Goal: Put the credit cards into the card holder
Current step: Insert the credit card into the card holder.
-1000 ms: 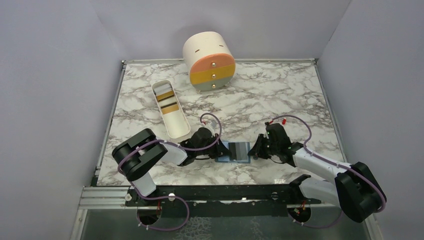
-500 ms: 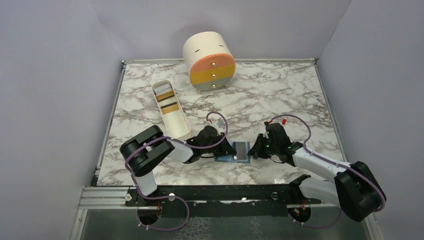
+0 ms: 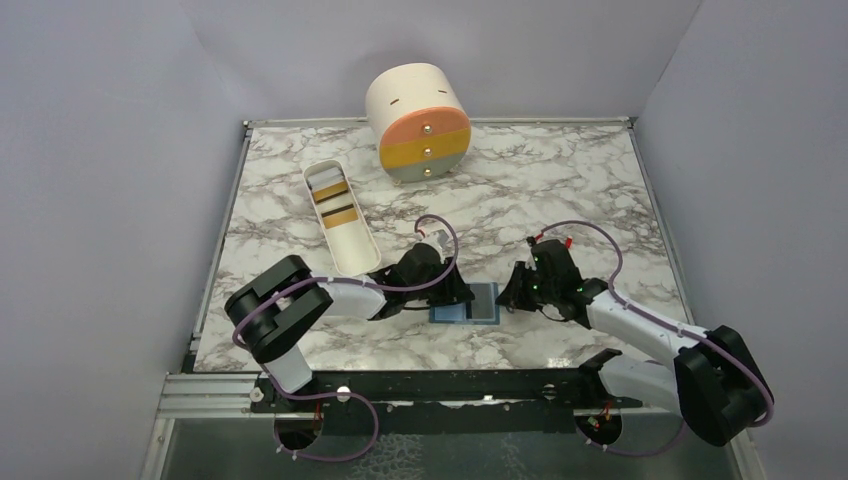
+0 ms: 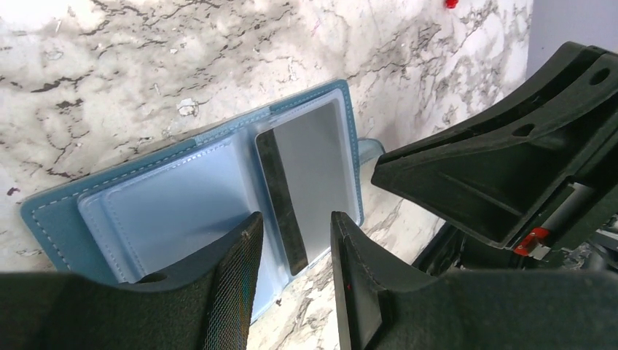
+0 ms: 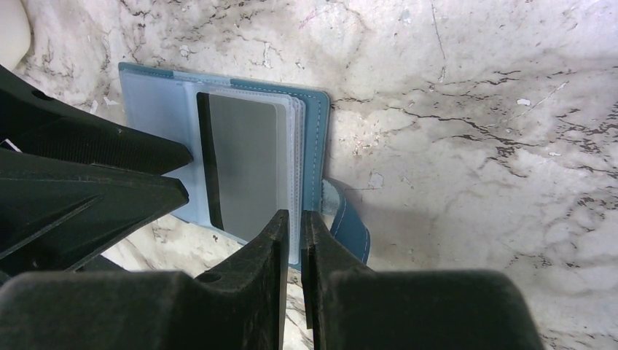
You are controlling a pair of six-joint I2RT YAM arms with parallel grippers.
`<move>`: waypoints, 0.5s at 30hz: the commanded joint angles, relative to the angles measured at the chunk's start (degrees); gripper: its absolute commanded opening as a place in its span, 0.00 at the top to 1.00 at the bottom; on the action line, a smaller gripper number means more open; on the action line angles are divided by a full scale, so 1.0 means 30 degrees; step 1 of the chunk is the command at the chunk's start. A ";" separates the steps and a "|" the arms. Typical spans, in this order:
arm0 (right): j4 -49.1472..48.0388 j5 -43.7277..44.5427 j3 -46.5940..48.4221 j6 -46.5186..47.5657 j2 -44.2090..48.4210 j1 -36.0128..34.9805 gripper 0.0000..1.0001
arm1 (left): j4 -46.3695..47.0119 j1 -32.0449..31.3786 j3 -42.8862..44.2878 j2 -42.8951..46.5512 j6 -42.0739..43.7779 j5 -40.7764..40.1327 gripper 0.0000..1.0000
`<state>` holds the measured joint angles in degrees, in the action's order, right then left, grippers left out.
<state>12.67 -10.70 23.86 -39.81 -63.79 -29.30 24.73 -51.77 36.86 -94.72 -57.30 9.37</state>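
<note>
Open card holder [image 5: 317, 160] at the worktop's [image 3: 560, 190] near edge. Now the left tool [image 4: 295, 219], narrowly parted, over the grey card [image 4: 313, 175]: push flat, along the sleeve [image 5: 295, 146]. The right tool [image 5: 295, 217], nearly closed, should brace it.

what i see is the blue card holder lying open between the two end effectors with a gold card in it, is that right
Not quite: the card in the card holder is grey with a dark stripe, not gold, as the left wrist view shows. The rest holds.
</note>
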 commanded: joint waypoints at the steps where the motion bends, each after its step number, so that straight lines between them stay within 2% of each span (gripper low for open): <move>1: -0.0161 0.0042 0.0279 0.0251 -0.0085 -0.0107 0.87 | -0.0714 -0.0086 0.0411 0.0108 0.0481 -0.0324 0.58; 7: -0.1348 -0.0496 -0.0032 -0.0021 -0.1018 -0.0107 0.87 | -0.0438 -0.0476 0.0971 -0.1060 0.0174 0.0223 0.59; 10: -0.1732 -0.0571 -0.0201 -0.0004 -0.1152 -0.0107 0.87 | -0.0336 -0.0622 0.1711 -0.1793 0.0379 0.0887 0.65; 15: -0.2580 -0.0493 -0.0394 -0.0164 -0.1489 -0.0107 0.88 | -0.0363 -0.0754 0.2704 -0.2609 0.0527 0.1370 0.66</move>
<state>9.34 -11.42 23.38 -39.79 -67.16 -29.28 23.40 -53.28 42.44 -100.51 -56.60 10.68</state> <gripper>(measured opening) 0.124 0.347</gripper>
